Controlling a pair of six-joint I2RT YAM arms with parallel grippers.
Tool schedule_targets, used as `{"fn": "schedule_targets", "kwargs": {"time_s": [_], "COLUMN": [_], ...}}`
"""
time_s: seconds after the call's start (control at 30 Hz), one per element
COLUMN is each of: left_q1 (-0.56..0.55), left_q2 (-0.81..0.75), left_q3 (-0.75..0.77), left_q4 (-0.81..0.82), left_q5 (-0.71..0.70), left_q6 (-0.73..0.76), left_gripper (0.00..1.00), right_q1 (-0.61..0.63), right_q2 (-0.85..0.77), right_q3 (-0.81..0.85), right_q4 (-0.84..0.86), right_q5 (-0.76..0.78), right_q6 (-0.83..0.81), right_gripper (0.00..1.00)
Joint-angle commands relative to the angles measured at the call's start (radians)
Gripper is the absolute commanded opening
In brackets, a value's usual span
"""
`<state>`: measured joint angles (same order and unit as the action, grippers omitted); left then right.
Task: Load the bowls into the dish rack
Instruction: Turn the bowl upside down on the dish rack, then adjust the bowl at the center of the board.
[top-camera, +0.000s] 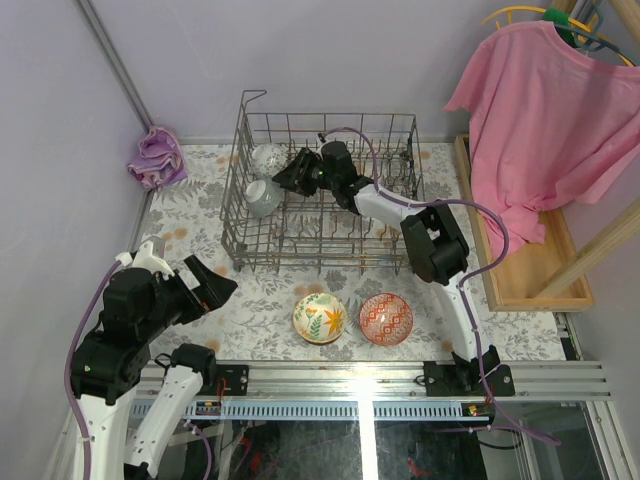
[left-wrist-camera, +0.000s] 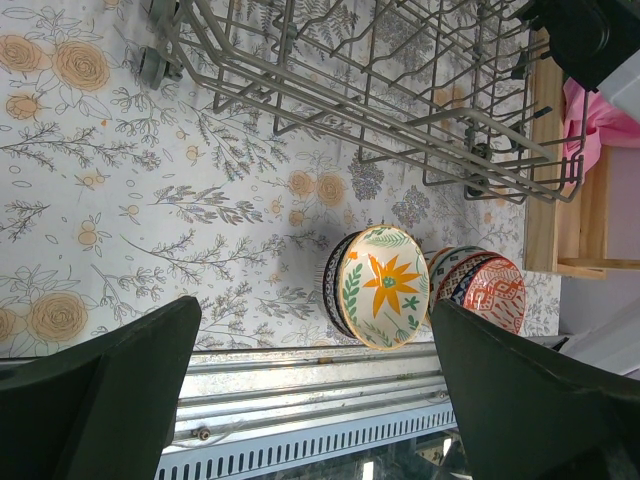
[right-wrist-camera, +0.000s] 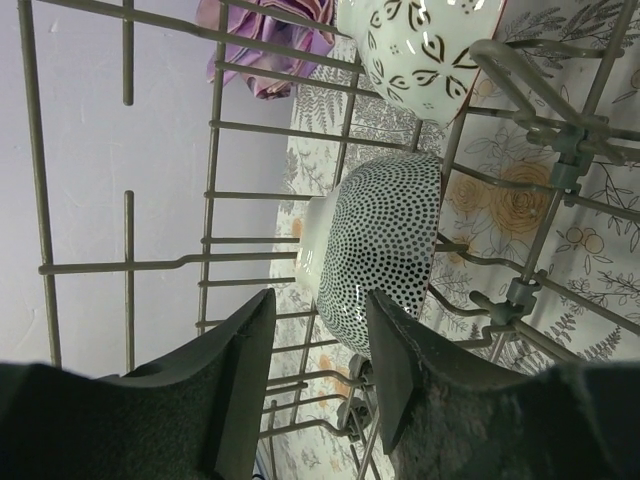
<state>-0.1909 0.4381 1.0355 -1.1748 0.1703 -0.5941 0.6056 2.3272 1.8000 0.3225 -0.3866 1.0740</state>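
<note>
The grey wire dish rack (top-camera: 330, 190) stands at the back of the table. Two bowls stand on edge at its left end: a black-dotted bowl (right-wrist-camera: 385, 250) (top-camera: 262, 197) and a white leaf-patterned bowl (right-wrist-camera: 420, 50) (top-camera: 268, 157). My right gripper (right-wrist-camera: 320, 300) (top-camera: 290, 178) is inside the rack just right of the dotted bowl, open, nothing between its fingers. Near the front edge sit a floral bowl (top-camera: 320, 318) (left-wrist-camera: 385, 285) and a red-patterned bowl (top-camera: 386, 318) (left-wrist-camera: 495, 295), each on top of other bowls. My left gripper (left-wrist-camera: 315, 310) (top-camera: 215, 285) hangs wide open left of them.
A purple cloth (top-camera: 157, 158) lies at the back left by the wall. A pink shirt (top-camera: 540, 110) hangs at the right over a wooden tray (top-camera: 520, 270). A metal rail (top-camera: 370, 375) runs along the near table edge.
</note>
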Motion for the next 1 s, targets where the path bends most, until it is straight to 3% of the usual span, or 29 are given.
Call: {"fn": "schedule_targets", "kwargs": {"time_s": [0.0,0.67,0.97], "left_q1": [-0.005,-0.005,-0.005], "left_q2": [-0.009,0.017,0.042], "left_q3": [-0.005,0.032,0.058], "left_q4": [0.001,-0.001,-0.006], "left_q5": [0.035,0.041,0.035], "left_q6": [0.015,0.023,0.040], "left_gripper": [1.00,1.00,1.00], "right_q1": [-0.013,-0.013,-0.023], "right_q2": [-0.054,-0.158,-0.381], "right_q3": [0.041,0.213,0.157], "right_q4": [-0.106,-0.256,-0.378], "right_q5": [0.061,-0.025,-0.141], "right_q6": [-0.073,-0.228,-0.312], "right_gripper": [0.50,0.59,0.65]}}
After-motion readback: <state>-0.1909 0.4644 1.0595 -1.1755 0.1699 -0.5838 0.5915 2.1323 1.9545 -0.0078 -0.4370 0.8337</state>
